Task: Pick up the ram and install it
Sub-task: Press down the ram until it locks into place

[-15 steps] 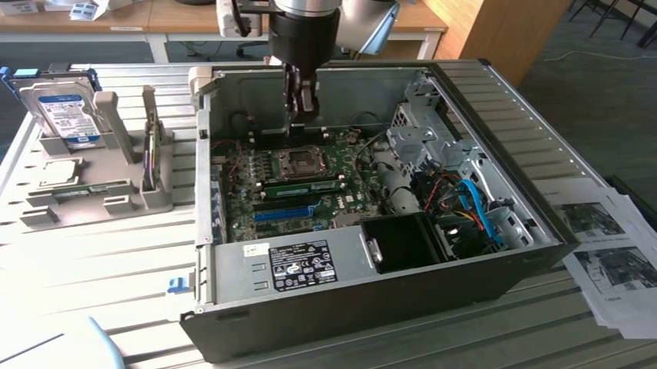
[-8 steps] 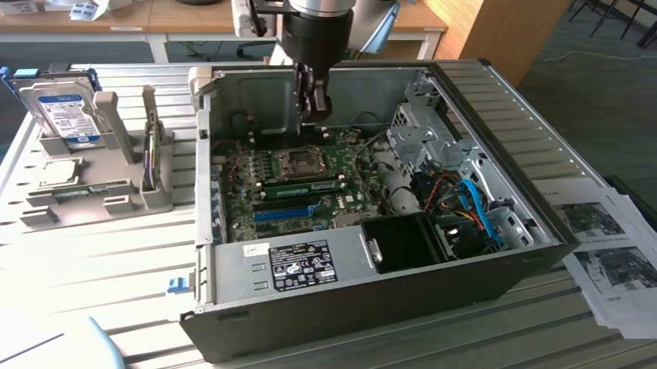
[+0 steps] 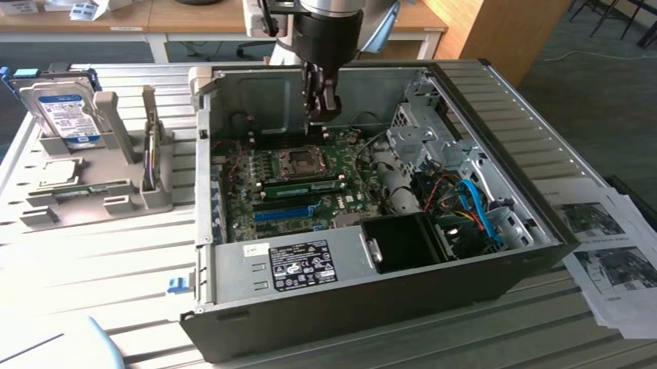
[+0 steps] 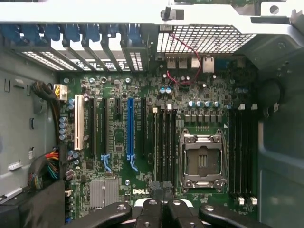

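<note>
The ram (image 3: 305, 185), a thin green stick, lies along the black memory slots on the motherboard (image 3: 344, 201), between the processor socket (image 3: 305, 160) and the bright-blue slot (image 3: 282, 214). My gripper (image 3: 323, 106) hangs inside the open computer case (image 3: 339, 307), above the board's far side and clear of the ram. Its fingers are shut with nothing between them. In the wrist view the shut gripper (image 4: 161, 190) points down at the bank of memory slots (image 4: 166, 142) beside the socket (image 4: 202, 161).
A grey holder (image 3: 77, 196) on the exterior view's left carries a silver hard drive (image 3: 61, 111) with a blue-white label. Cables and a drive cage (image 3: 431, 131) crowd the case's right side. Printed sheets (image 3: 605, 246) lie on the table to the right.
</note>
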